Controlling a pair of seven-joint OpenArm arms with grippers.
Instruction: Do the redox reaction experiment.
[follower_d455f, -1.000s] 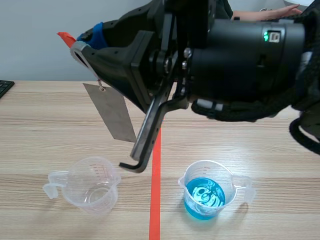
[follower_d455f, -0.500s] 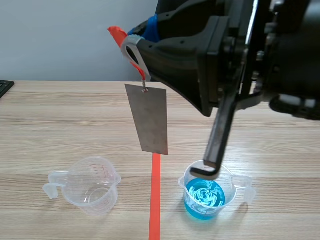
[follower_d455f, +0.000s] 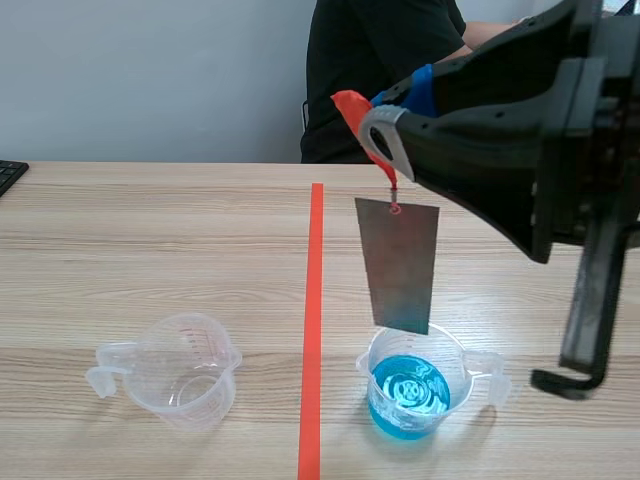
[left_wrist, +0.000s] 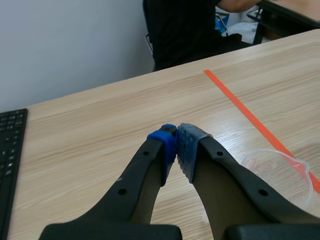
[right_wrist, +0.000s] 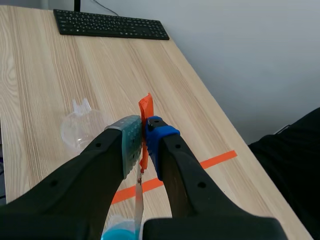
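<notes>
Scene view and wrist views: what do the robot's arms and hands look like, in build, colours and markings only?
Both are matte black, with two thick tapering fingers. The right hand has one grey-green dotted pad and one blue pad. Its arm is a bulky black housing with a black L-shaped bar beneath. The left hand has similar pads, and small round holes along its fingers.

Looks like an office room doubling as a little chem lab. The light wood-grain table (follower_d455f: 150, 260) is regular desk stuff, with a black keyboard (right_wrist: 110, 24) at its left end and a bare pale wall (follower_d455f: 150, 80) behind it. A person in black (follower_d455f: 380, 60) sits across the table, and on it stand a clear measuring cup (follower_d455f: 185, 372) and a measuring cup of blue liquid (follower_d455f: 410, 392).
</notes>
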